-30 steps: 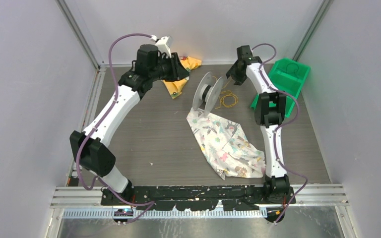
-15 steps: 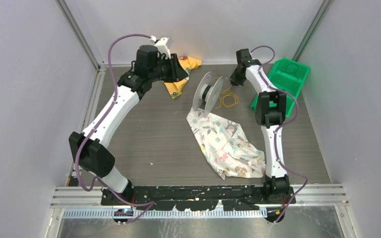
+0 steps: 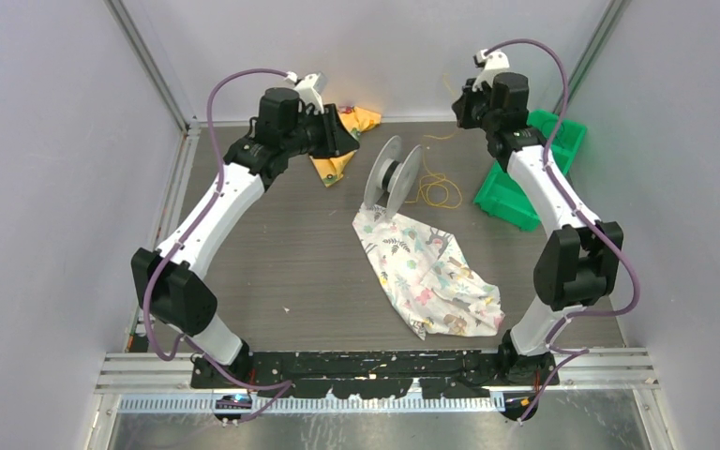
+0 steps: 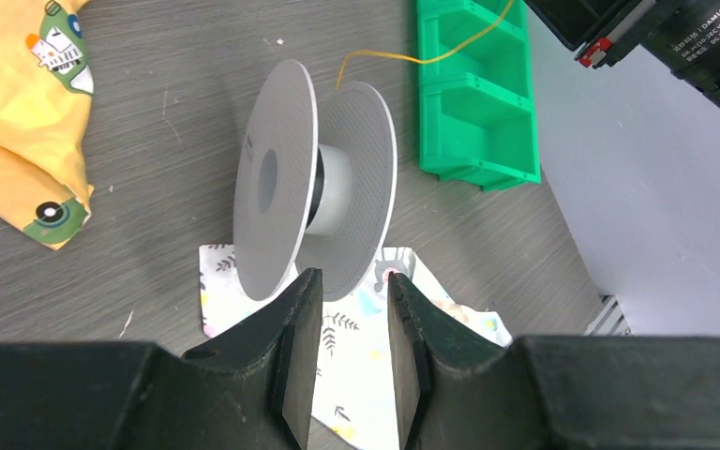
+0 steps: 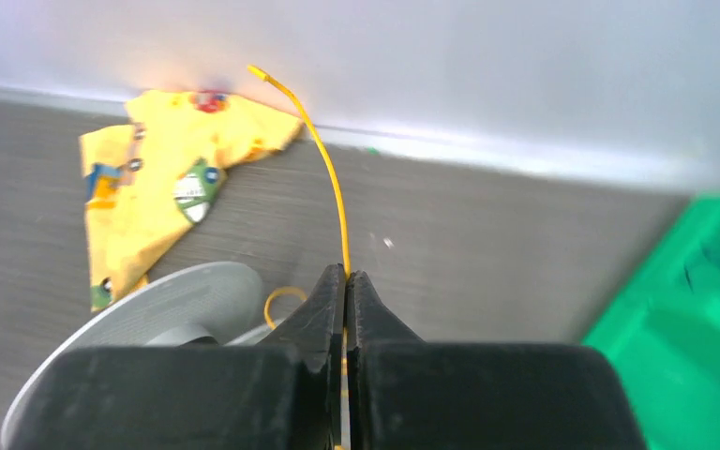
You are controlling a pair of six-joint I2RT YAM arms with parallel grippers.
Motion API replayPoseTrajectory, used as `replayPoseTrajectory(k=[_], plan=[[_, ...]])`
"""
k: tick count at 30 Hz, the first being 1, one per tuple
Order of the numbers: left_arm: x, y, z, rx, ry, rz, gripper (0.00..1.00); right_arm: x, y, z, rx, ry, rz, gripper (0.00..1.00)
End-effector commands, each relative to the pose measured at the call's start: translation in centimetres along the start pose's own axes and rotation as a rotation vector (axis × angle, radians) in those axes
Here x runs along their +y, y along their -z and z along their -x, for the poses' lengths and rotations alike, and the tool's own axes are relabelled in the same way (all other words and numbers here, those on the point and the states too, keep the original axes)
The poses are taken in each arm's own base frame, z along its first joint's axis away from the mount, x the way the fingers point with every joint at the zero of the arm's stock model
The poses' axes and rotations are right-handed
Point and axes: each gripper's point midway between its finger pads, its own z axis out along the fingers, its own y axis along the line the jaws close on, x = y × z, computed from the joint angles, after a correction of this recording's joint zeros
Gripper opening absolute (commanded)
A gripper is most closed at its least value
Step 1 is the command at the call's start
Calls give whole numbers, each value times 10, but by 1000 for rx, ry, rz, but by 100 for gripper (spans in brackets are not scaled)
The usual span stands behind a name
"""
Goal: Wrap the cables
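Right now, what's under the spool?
The floral cloth has a corner meeting the spool at its lower rims; they hide whether it continues underneath.

The spool (image 3: 392, 176) stands on its rims toward the back of the table (image 3: 281, 253), with the cables (image 3: 438, 192) in loose loops just to its right and the bin (image 3: 506, 202) farther right, near the side wall. The near cloth (image 3: 428, 275) lies in front of the spool, its far corner at the spool's foot. The far cloth (image 3: 361, 119) lies behind and to the left of the spool, by the back edge.
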Motion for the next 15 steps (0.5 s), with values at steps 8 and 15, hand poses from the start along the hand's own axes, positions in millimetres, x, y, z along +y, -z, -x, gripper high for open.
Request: replayPoseTrajectory(k=[8, 15], plan=[[-41, 6, 25, -32, -25, -192, 54, 105, 42, 2, -70, 266, 680, 0], [-60, -14, 39, -73, 99, -330, 69, 128, 81, 9, -63, 259, 841, 1]])
